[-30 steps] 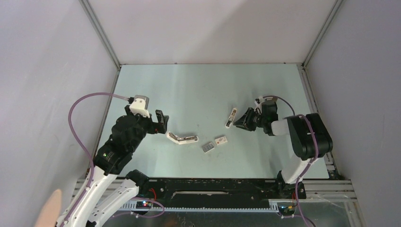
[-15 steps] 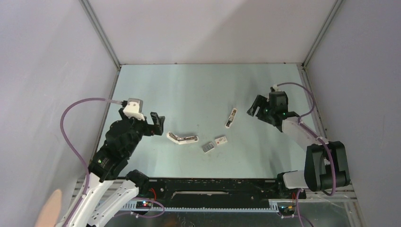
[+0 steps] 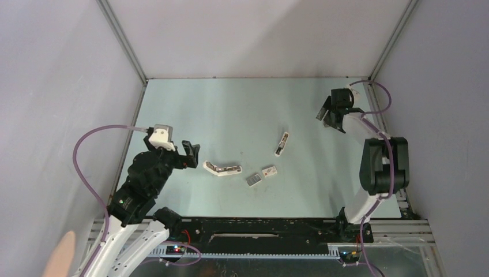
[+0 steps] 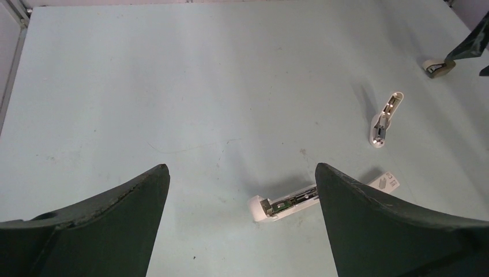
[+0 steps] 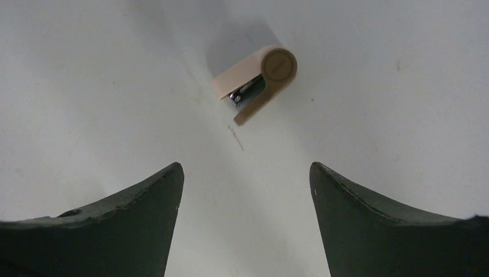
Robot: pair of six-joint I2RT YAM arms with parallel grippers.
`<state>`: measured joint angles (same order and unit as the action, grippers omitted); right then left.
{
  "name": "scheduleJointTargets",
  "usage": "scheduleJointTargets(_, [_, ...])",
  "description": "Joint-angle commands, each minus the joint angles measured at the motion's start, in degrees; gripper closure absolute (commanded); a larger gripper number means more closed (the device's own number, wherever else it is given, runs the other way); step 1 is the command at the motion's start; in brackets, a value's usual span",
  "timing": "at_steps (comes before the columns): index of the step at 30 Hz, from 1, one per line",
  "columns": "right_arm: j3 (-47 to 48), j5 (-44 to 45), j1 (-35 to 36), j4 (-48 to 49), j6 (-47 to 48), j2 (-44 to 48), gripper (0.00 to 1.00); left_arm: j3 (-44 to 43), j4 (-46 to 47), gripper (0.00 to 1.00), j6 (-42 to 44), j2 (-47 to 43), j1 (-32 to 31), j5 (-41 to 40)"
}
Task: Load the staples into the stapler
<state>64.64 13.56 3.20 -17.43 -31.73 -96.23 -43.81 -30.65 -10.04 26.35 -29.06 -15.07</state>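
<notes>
The white stapler (image 3: 222,168) lies hinged open on the table, its metal channel showing (image 4: 285,203). My left gripper (image 3: 193,154) stands just left of it, open and empty (image 4: 241,167). The staples (image 3: 254,179), a small grey block, lie right of the stapler. A white printed box (image 3: 269,171) sits beside them. A second whitish long piece (image 3: 281,144) lies farther back (image 4: 385,118). My right gripper (image 3: 330,118) hovers at the far right back, open with nothing between its fingers (image 5: 246,164). A small beige piece (image 5: 254,83) with metal inside lies on the table ahead of its jaws.
The beige piece (image 4: 438,67) lies near the table's right edge, below the right gripper's dark fingers (image 4: 470,43). Grey walls with metal corner rails close the table on three sides. A hand shows at the bottom left corner (image 3: 60,254).
The right arm swung from beside the second white piece to the far right back, and its jaws opened wide. The left gripper drew slightly left and nearer, still open.
</notes>
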Motion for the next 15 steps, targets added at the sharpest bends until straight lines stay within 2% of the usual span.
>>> scheduleJointTargets(1, [7.34,3.68,-0.69,-3.30,-1.57,-6.70,0.20,-0.16,1.48,0.00,0.09,-1.48,0.82,-1.79])
scheduleJointTargets(10, [14.67,0.38,-2.02,-7.38,-2.54,-14.85,0.38,0.29,1.54,0.00,0.36,-2.73,1.99,-1.20])
scheduleJointTargets(15, [18.45,-0.53,-2.51,-11.18,-2.61,-17.98,0.44,0.50,1.38,0.00,0.55,-3.44,2.25,-1.61])
